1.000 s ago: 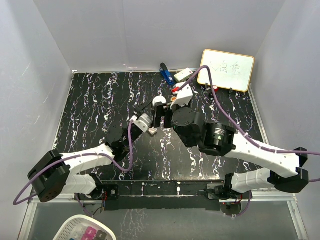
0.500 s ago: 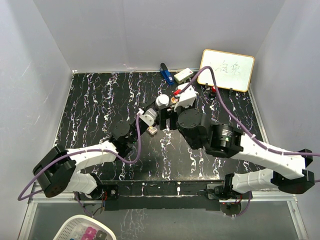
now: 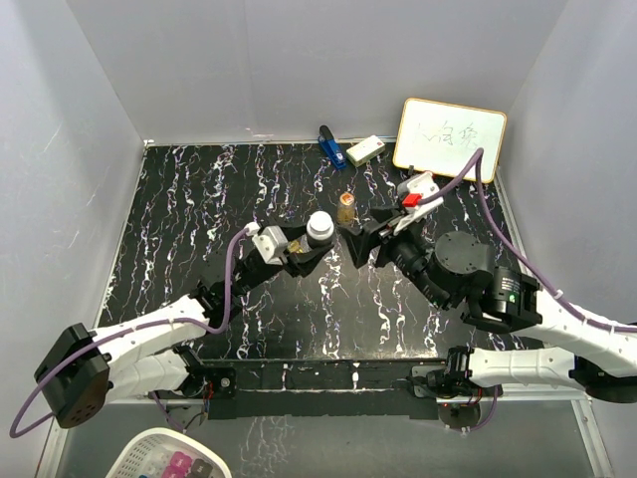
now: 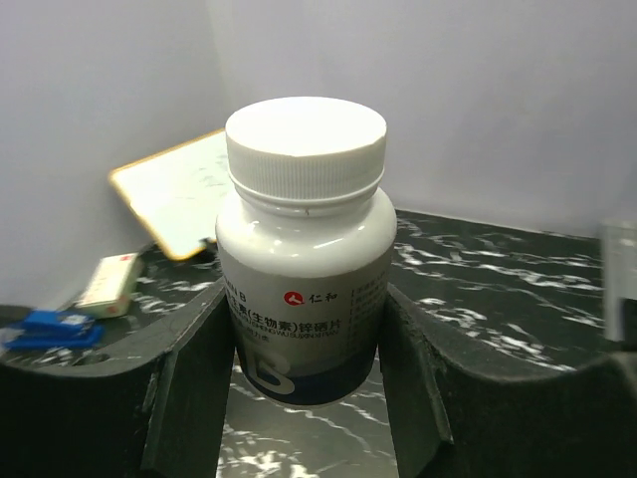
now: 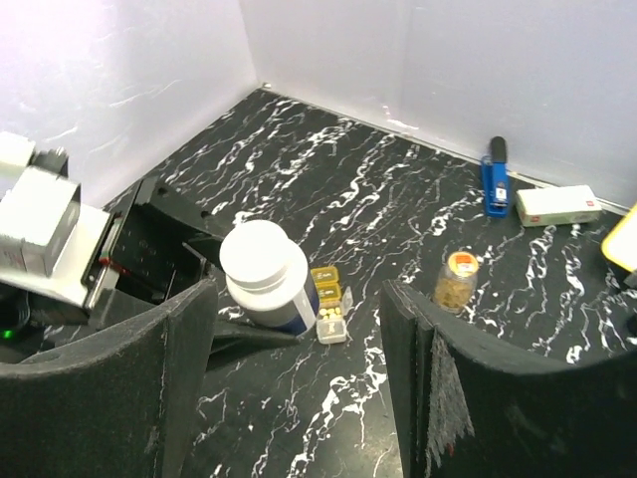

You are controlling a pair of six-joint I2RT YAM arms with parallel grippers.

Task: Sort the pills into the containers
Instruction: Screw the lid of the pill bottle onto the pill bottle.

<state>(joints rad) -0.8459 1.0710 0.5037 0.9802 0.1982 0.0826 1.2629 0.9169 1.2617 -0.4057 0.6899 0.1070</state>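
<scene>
bottle: white bottle with white round cap [image 4: 302, 249] is sitting upright, left pincer [image 3: 311, 243] gripping its body.
change: right pincer [image 3: 359, 241] was crowding the cap; now it is hanging back on the right, jaws apart, holding nothing.
neighbours: small oblong clear box [image 5: 328, 299] is lying just beside the bottle; golden-amber bottle [image 3: 345, 207] is standing apart on the bench [image 3: 189, 219].

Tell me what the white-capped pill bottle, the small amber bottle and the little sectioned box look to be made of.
The white-capped pill bottle: likely plastic, smooth and slightly glossy, with a soft sheen on body and cap and a printed label.
The small amber bottle: translucent and shiny, glass or plastic, cannot tell which; its contents show through.
The little sectioned box: clear hard plastic by its look, with yellow-gold sections.
</scene>
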